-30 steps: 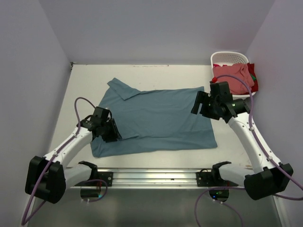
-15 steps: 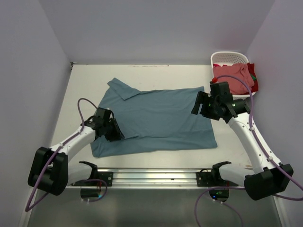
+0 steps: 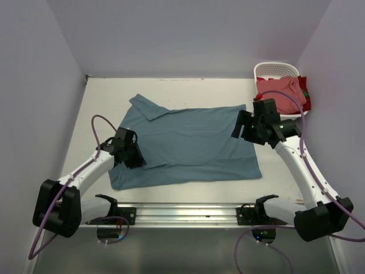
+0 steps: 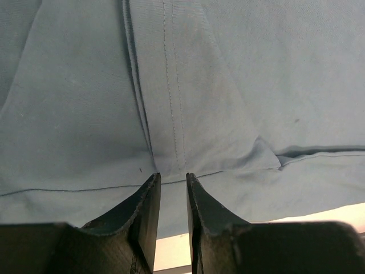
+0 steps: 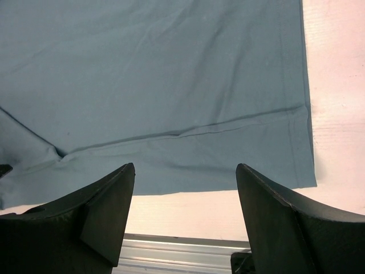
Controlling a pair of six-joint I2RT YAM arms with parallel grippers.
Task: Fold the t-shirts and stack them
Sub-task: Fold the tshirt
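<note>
The left gripper (image 4: 173, 177) has crept slightly inward on the teal shirt (image 3: 194, 142), which lies flat mid-table. Its fingers are nearly pressed together at the sleeve seam, perhaps pinching cloth. The right gripper (image 5: 183, 168) stays spread wide above the hem, so 1 fold looks imminent.

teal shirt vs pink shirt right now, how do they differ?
The teal shirt lies spread out on the table; the pink shirt is bunched in the white basket. The teal shirt has the left gripper at its near-left edge and the right gripper over its right side; no gripper is at the pink shirt. Neither is stacked yet.
</note>
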